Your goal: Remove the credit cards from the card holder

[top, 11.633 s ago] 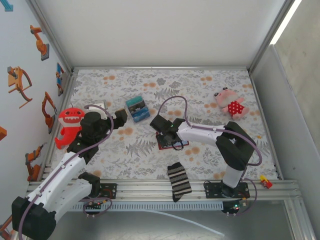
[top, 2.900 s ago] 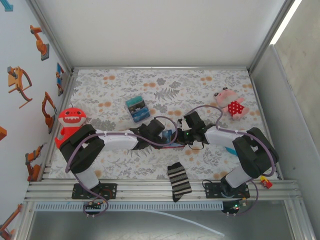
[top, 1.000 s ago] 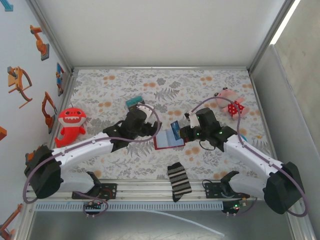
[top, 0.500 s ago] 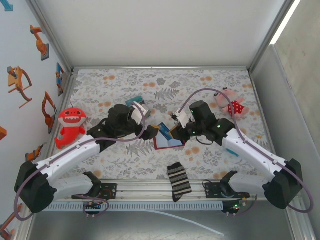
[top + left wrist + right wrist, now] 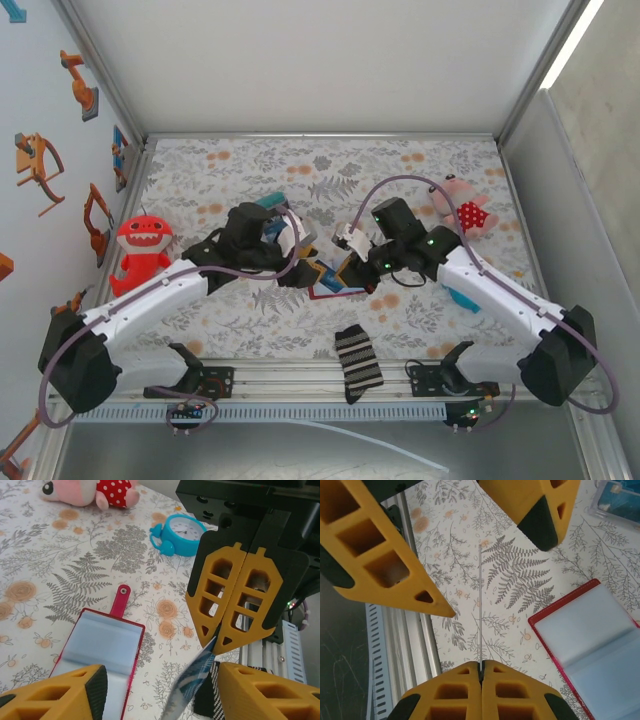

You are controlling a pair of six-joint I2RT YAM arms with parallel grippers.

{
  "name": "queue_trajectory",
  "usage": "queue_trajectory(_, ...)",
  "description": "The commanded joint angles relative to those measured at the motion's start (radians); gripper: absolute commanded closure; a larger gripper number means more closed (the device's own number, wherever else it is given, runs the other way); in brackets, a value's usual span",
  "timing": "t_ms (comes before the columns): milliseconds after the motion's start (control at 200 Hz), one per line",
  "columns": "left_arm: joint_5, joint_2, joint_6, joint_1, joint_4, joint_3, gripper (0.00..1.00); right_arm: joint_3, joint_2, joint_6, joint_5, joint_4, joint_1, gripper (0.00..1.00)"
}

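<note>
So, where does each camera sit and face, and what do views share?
Top: above and behind bases, looking down on table, left arm, right arm.
Left wrist: faces right gripper pinching card; own fingers at bottom.
Right wrist: looks along card, edge-on; own shut fingers below, left gripper above.
Shared: both wrists see card, wallet.

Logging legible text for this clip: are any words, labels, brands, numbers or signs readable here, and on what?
No text can be read in these views.
Blue alarm clock: dial markings, too small to read.
Credit card: blue-and-white print, seen almost edge-on and blurred, unreadable.
Card holder: no lettering visible on its open pockets.
Wall stickers: pictures of robot arms, no words.
</note>
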Motion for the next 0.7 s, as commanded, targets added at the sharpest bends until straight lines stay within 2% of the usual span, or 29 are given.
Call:
queue_trajectory(0, 0.085, 0.02, 0.042, 0.006, -0.046, 0.048, 0.46, 0.04, 0.017, -0.048, -0.04, -0.036, 0.007, 1.0)
queue_trajectory(50, 0.099, 0.03, 0.049, 0.006, -0.056, 0.053, 0.52, 0.044, 0.02, -0.051, -0.04, -0.037, 0.007, 1.0)
queue_trajectory(70, 0.108, 0.033, 0.053, 0.006, -0.061, 0.054, 0.59, 0.045, 0.02, -0.052, -0.039, -0.037, 0.007, 1.0)
queue_trajectory(110, 0.121, 0.042, 0.061, 0.005, -0.073, 0.058, 0.86, 0.047, 0.02, -0.054, -0.043, -0.037, 0.006, 1.0)
queue_trajectory(140, 0.128, 0.046, 0.062, 0.005, -0.079, 0.058, 0.92, 0.049, 0.02, -0.057, -0.045, -0.036, 0.007, 1.0)
queue_trajectory(260, 0.16, 0.056, 0.073, 0.005, -0.1, 0.063, 1.0, 0.046, 0.014, -0.06, -0.046, -0.027, 0.007, 1.0)
queue_trajectory(426, 0.167, 0.043, 0.077, 0.006, -0.1, 0.053, 1.0, 0.041, 0.014, -0.049, -0.033, -0.001, 0.006, 1.0)
queue_trajectory(501, 0.166, 0.03, 0.066, 0.007, -0.088, 0.045, 1.0, 0.04, 0.013, -0.034, -0.012, 0.013, 0.006, 0.76)
queue_trajectory(611, 0.153, -0.007, 0.031, 0.019, -0.045, 0.015, 1.0, 0.015, -0.007, 0.013, 0.051, 0.069, 0.006, 0.63)
queue_trajectory(676, 0.145, -0.037, 0.003, 0.027, -0.013, -0.011, 1.0, -0.012, -0.031, 0.051, 0.104, 0.123, 0.005, 0.33)
queue_trajectory(696, 0.14, -0.048, -0.008, 0.031, -0.001, -0.022, 1.0, -0.021, -0.038, 0.063, 0.116, 0.14, 0.002, 0.31)
